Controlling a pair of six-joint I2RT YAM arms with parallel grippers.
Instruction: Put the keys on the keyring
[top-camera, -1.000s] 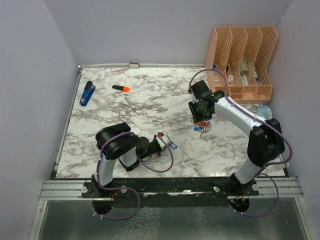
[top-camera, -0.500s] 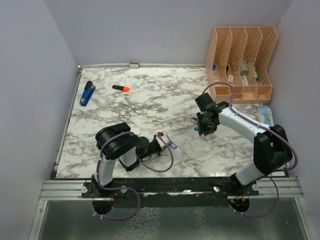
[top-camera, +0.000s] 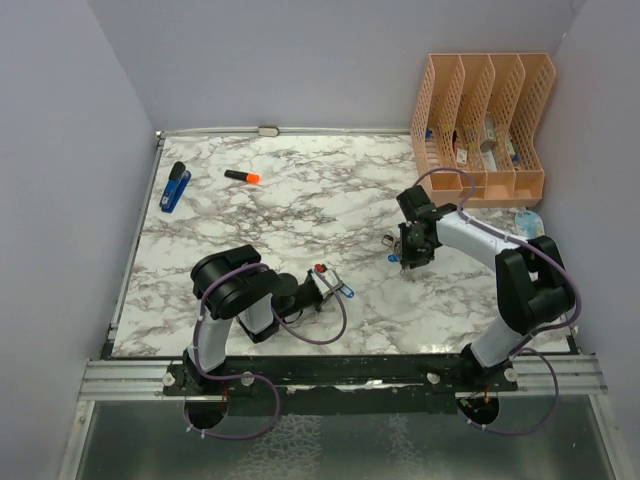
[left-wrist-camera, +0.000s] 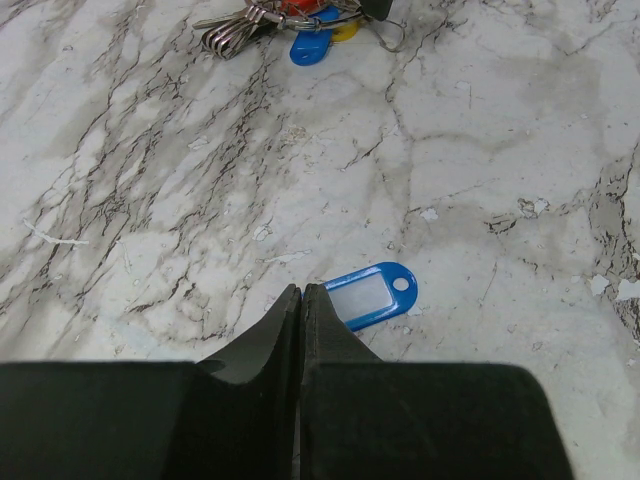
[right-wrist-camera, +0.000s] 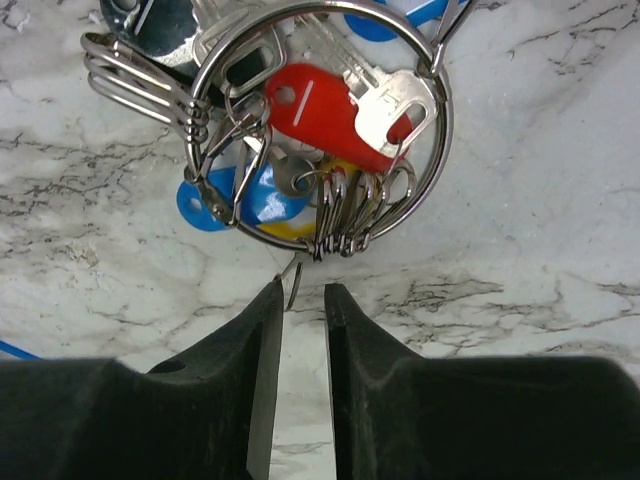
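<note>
Top external: the left gripper (top-camera: 330, 286) is low on the marble table (top-camera: 250, 210), with one blue-tagged key (top-camera: 345, 291) just beside its tip. The right gripper (top-camera: 406, 256) is down at the keyring (top-camera: 395, 257), well apart from that key. I can find only this one loose key.

Left wrist: the fingers are pressed together with nothing visible between them. The key's tag lies flat just right of the tips, its eyelet pointing away.

Right wrist: the fingers stand a narrow gap apart and grip nothing. A thin wire end (right-wrist-camera: 293, 285) sits in the gap. The ring lies flat just beyond, with a red tag (right-wrist-camera: 330, 115) and a silver key (right-wrist-camera: 395, 100) inside it.

Judgement: the step in hand is securing the ring. I'd clamp the ring wire itself, not the stray end. The left should then take the tag by its body, leaving the eyelet free.
</note>
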